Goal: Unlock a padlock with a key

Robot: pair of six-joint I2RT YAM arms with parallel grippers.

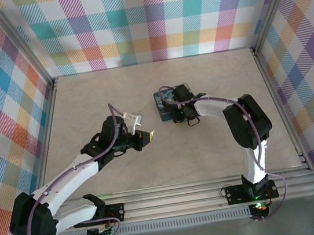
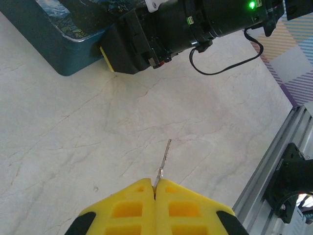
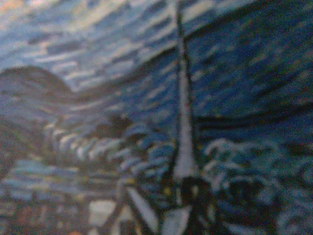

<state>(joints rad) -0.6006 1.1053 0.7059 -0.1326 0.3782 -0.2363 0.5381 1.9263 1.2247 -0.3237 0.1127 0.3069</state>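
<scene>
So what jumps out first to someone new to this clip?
The swirling blue starry-night painted tin box mid-table, with the right arm bent over it. Then the left pincer, yellow-fingered, shut on a thin silvery key aimed toward that tin.

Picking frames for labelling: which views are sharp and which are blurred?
Top external: sharp, evenly lit. Left wrist: crisp on the key in the left pincer. Right wrist: badly blurred, the painted tin apparently too close to focus.

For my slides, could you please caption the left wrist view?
Left gripper, yellow jaws shut on a thin silvery metal key, above the pale marbled table.
</scene>
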